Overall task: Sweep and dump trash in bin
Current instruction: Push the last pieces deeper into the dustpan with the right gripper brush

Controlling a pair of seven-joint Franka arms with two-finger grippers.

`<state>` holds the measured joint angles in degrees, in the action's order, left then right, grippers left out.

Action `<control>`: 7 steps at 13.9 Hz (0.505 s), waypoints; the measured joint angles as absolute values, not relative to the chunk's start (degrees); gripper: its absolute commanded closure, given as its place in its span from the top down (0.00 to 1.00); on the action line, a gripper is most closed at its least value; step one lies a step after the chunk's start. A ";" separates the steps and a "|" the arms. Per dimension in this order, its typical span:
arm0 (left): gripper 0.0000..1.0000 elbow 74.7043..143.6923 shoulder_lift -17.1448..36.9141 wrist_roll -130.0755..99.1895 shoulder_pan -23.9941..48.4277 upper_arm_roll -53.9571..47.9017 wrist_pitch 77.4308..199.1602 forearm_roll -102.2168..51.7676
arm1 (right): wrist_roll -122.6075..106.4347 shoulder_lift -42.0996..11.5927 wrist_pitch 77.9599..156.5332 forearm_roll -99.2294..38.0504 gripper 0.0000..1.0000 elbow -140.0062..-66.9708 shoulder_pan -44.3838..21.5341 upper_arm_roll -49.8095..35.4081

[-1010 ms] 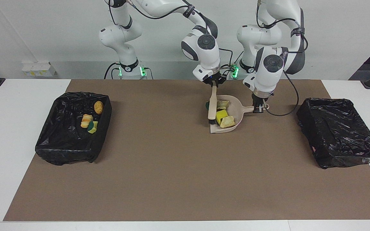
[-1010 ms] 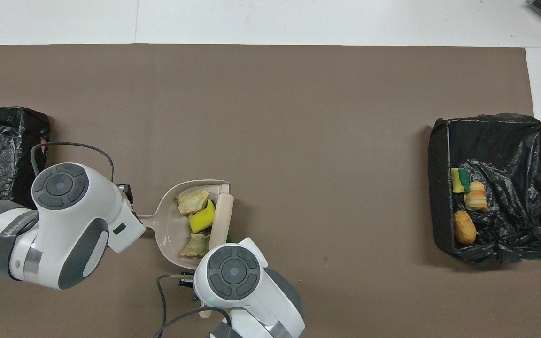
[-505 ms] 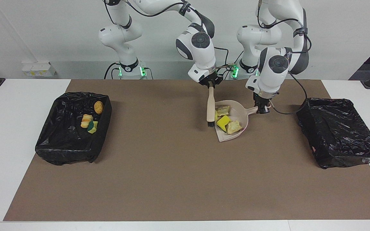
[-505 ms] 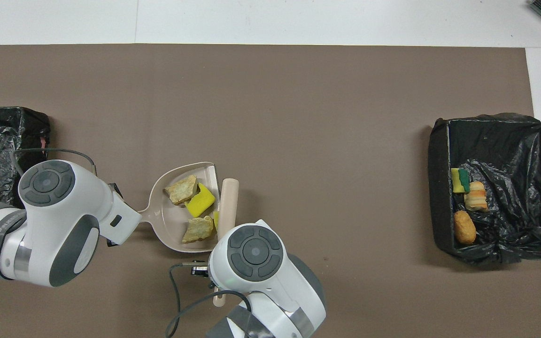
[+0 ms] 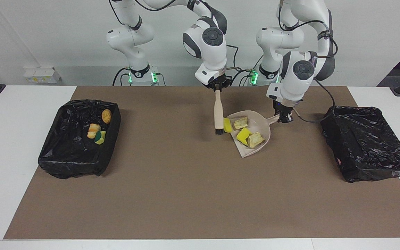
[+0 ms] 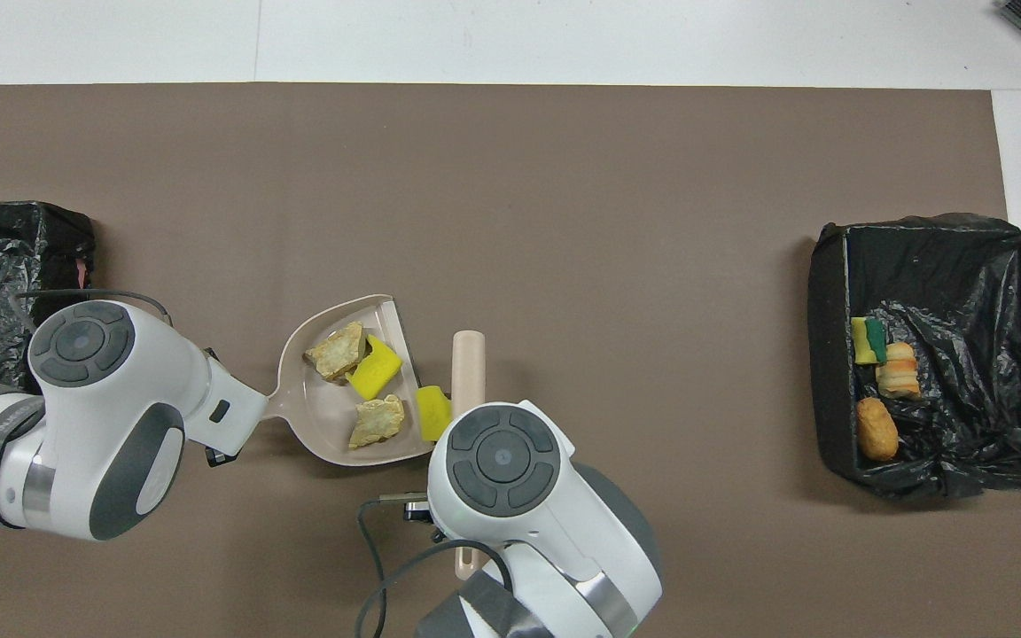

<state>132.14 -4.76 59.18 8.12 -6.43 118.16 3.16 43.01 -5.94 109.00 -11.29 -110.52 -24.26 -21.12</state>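
Two white arms with rounded, glossy link housings and dark grey joint bands. Each wrist carries a grey circular cap with a recessed ring of segments. Black cables run along the upper links and loop loosely to each black end effector (left [image 5: 285,117], right [image 5: 218,87]). Black collars ring the bases, where green indicator lights glow.

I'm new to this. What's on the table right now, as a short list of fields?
Left end effector: shut on the dustpan handle
Right end effector: shut on the brush, held roughly level
In dustpan: three scraps
At dustpan's mouth: one yellow scrap, beside the brush
Bin at right arm's end: three scraps inside
Bin at left arm's end: no scraps visible
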 measured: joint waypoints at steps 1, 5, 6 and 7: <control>0.00 132.14 -4.76 59.48 8.12 -6.49 118.15 3.16 | 42.12 -5.62 108.04 -9.90 0.00 -111.36 -23.67 -21.13; 0.00 132.06 -4.76 63.22 8.12 -6.61 118.48 4.59 | 36.81 -5.98 108.54 -5.98 0.00 -117.10 -23.58 -21.20; 0.00 131.99 -4.77 64.67 8.13 -6.69 118.64 5.61 | 36.31 -6.62 109.68 -4.65 0.00 -117.86 -23.74 -21.25; 0.00 131.92 -4.77 65.82 8.13 -6.74 118.81 6.10 | 36.11 -7.49 111.71 -4.14 0.00 -118.27 -24.02 -21.30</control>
